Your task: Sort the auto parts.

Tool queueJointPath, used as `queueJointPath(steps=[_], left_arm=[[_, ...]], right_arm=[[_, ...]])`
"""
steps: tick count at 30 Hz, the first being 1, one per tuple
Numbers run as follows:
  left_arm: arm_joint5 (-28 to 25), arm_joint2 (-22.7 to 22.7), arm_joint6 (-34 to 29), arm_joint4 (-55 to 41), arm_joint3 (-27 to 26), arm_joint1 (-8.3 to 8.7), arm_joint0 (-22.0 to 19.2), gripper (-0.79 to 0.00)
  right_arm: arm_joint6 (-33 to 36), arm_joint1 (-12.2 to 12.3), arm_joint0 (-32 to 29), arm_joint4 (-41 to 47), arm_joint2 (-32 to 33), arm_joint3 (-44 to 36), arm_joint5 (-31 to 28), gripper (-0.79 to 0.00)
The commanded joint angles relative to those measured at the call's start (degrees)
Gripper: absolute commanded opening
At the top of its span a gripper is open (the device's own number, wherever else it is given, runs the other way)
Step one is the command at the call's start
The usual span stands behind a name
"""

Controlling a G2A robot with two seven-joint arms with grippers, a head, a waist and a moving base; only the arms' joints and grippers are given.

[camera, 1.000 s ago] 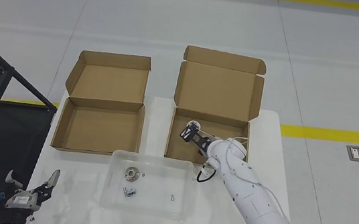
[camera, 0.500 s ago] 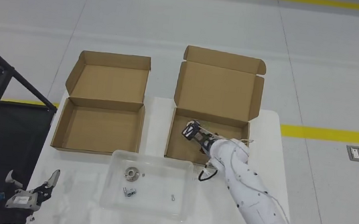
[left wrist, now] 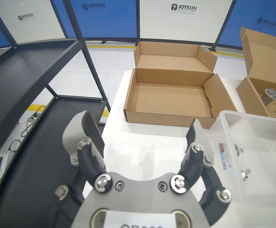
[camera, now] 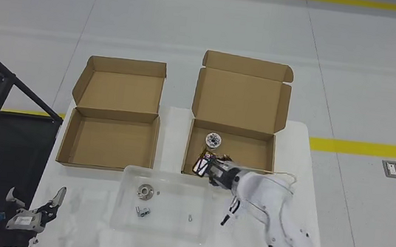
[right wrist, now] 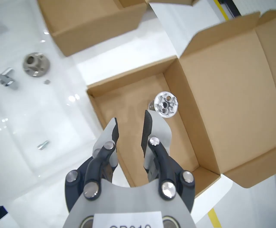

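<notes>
A round silver part (camera: 213,139) (right wrist: 166,104) lies inside the right cardboard box (camera: 254,154) (right wrist: 207,90), near its back wall. My right gripper (camera: 206,166) (right wrist: 132,121) hangs open and empty over that box's front edge, a short way from the part. In the clear tray (camera: 124,219) lie a grey flange (camera: 147,189) (right wrist: 36,64), a small bracket (camera: 142,211) (right wrist: 8,78) and a little bolt (camera: 191,218) (right wrist: 43,145). My left gripper (camera: 34,215) (left wrist: 140,123) is open off the table's front left corner, holding nothing.
The left cardboard box (camera: 109,141) (left wrist: 170,95) stands open with nothing in it, behind the tray (left wrist: 248,133). A black metal rack (camera: 3,137) (left wrist: 43,64) stands to the left of the white table (camera: 291,180). Both box lids are folded open toward the back.
My right gripper let go of the round silver part in the right box and drew back toward the tray. The left arm has not moved.
</notes>
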Motion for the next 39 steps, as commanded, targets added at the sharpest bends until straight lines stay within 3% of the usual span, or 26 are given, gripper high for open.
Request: queueJointPath(steps=[1,8,15,16,17,18,30,32,39], left_arm=[[0.0,0.0,0.0,0.0,0.0,0.0,0.0,0.0],[0.0,0.0,0.0,0.0,0.0,0.0,0.0,0.0],[0.0,0.0,0.0,0.0,0.0,0.0,0.0,0.0],[0.0,0.0,0.0,0.0,0.0,0.0,0.0,0.0],[0.0,0.0,0.0,0.0,0.0,0.0,0.0,0.0],[0.0,0.0,0.0,0.0,0.0,0.0,0.0,0.0],[0.0,0.0,0.0,0.0,0.0,0.0,0.0,0.0],[0.0,0.0,0.0,0.0,0.0,0.0,0.0,0.0],[0.0,0.0,0.0,0.0,0.0,0.0,0.0,0.0]], right_arm=[[0.6,0.3,-1.5,0.3,-1.1,-2.8,-5.1,-0.48],[7.8,0.0,-1.4,4.3,-7.7,-1.3,-13.2,-0.486],[17.1,-1.1,-0.3,9.3,-12.6,0.5,-9.4,-0.419],[18.7,-1.2,-0.2,9.7,-13.0,0.4,-7.7,-0.382],[20.3,-1.4,0.1,10.0,-13.3,0.2,-5.7,-0.099],[21.7,-1.6,0.3,10.5,-13.6,-0.1,-3.7,0.0],[21.7,-1.6,0.3,10.5,-13.6,-0.1,-3.7,0.0],[18.8,-1.6,0.0,10.5,-13.4,-0.2,-2.4,0.0],[19.3,-3.0,-1.1,10.5,-15.9,-1.0,15.5,0.0]])
